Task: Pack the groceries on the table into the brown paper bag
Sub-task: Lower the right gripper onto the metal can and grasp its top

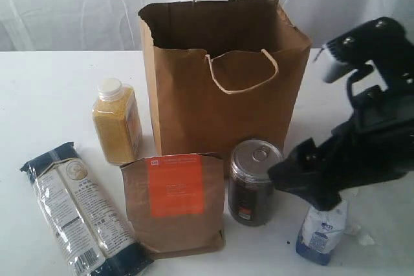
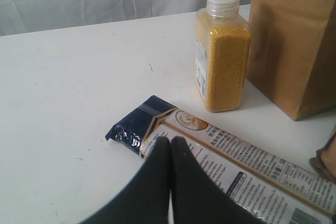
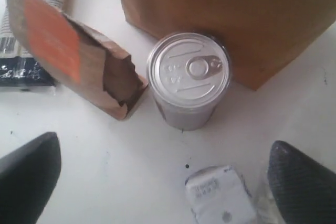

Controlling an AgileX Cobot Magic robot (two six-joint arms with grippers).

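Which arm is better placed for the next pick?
Probably right: the right end effector hangs open facing the pull-tab can; the left end effector is shut by the noodle packet.

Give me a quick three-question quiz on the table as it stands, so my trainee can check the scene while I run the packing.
1. True or false: the right gripper hangs open over the small blue-white packet.
2. The left gripper, facing the noodle packet, has its jaws: A) shut B) half open C) wide open.
3. In the exterior view, which grocery stands upright between the brown orange-labelled pouch and the right gripper, in front of the brown paper bag?
Key: 1 false; 2 A; 3 the pull-tab can.
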